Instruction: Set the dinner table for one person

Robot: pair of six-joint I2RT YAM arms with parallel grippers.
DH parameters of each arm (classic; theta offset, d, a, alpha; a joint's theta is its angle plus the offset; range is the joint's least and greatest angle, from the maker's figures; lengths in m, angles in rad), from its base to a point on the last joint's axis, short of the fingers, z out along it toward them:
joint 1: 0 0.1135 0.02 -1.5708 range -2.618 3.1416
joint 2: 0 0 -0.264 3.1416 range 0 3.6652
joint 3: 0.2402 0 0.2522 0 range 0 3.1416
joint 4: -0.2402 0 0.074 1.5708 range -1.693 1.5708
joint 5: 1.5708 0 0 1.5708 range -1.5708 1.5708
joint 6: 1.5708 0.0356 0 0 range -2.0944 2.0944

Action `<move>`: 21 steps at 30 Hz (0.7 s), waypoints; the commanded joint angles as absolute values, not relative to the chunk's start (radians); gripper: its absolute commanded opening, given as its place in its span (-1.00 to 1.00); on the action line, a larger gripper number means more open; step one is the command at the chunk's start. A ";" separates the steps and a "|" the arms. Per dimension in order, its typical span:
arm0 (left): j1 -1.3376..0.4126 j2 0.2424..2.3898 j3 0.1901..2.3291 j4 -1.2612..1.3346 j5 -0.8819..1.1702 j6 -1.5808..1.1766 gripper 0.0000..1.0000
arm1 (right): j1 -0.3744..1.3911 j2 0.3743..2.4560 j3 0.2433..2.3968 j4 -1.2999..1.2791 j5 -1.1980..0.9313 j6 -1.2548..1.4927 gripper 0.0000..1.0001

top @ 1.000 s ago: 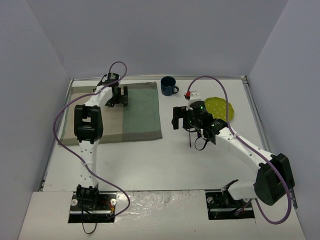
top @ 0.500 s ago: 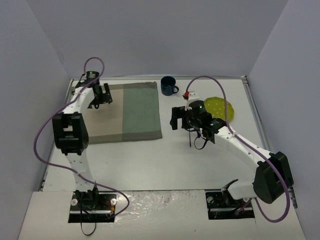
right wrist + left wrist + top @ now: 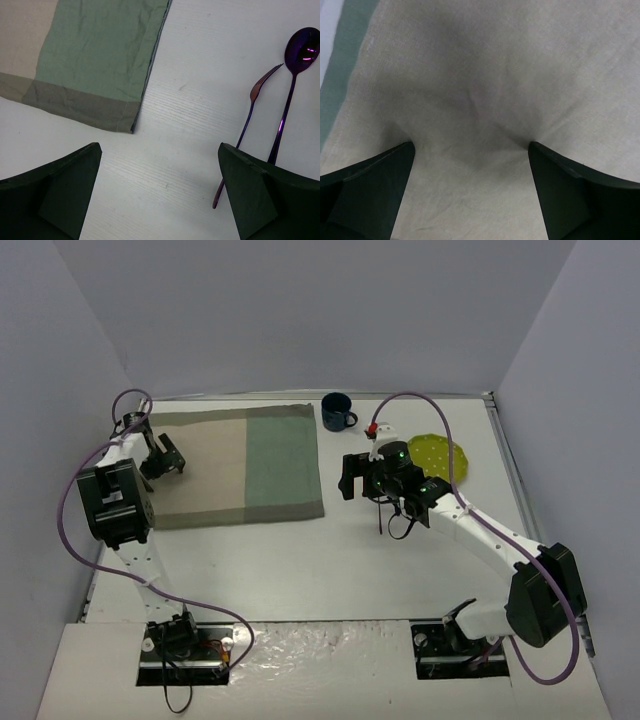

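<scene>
Purple fork [image 3: 247, 120] and spoon [image 3: 287, 105] are lying below my empty, spread right gripper [image 3: 157, 150]; I should be centring on one handle, left gripper [image 3: 470, 145] hovering agape over the placemat [image 3: 485, 60].

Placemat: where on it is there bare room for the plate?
The placemat is bare across its green half and mid-beige; the left gripper is over its left end. The table in front is bare too. Crowded to its right: fork, spoon, right gripper.
</scene>
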State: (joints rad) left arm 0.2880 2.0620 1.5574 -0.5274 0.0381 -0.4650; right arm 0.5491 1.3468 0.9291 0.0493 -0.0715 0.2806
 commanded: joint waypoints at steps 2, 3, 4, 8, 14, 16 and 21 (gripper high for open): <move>0.295 2.086 1.641 -0.501 0.059 -0.486 0.94 | 0.543 1.330 0.926 0.107 -0.076 0.280 0.99; 0.296 2.103 1.654 -0.504 0.058 -0.486 0.94 | 0.543 1.329 0.926 0.107 -0.076 0.282 0.99; 0.296 2.119 1.667 -0.508 0.057 -0.486 0.94 | 0.543 1.328 0.925 0.107 -0.075 0.284 0.99; 0.296 2.160 1.696 -0.511 0.061 -0.497 0.94 | 0.543 1.331 0.926 0.106 -0.070 0.284 0.99; 0.296 2.187 1.716 -0.502 0.080 -0.520 0.94 | 0.545 1.337 0.925 0.107 -0.062 0.285 0.99; 0.296 2.190 1.722 -0.512 0.080 -0.527 0.94 | 0.545 1.337 0.923 0.106 -0.060 0.285 0.99; 0.296 2.141 1.709 -0.541 0.063 -0.556 0.94 | 0.543 1.328 0.929 0.106 -0.051 0.284 0.99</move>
